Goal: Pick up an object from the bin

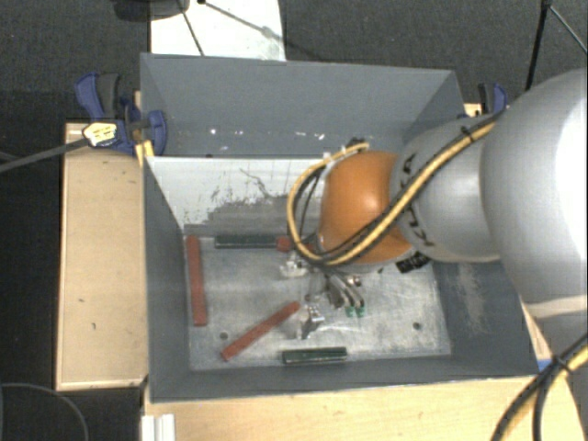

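My gripper (326, 303) hangs low over the middle of the bin floor, under the orange wrist cover. Its tip is just above the upper right end of a red-brown stick (262, 331) that lies slantwise toward the front left. The small green tips on the gripper's right are part of the gripper itself. A dark green bar (314, 356) lies flat along the front wall, just below the gripper.
A second red-brown stick (196, 281) runs along the left wall. A dark bar (246, 242) lies at the foot of the back wall, with a small reddish bit (284, 243) at its right end. The arm covers the bin's right side.
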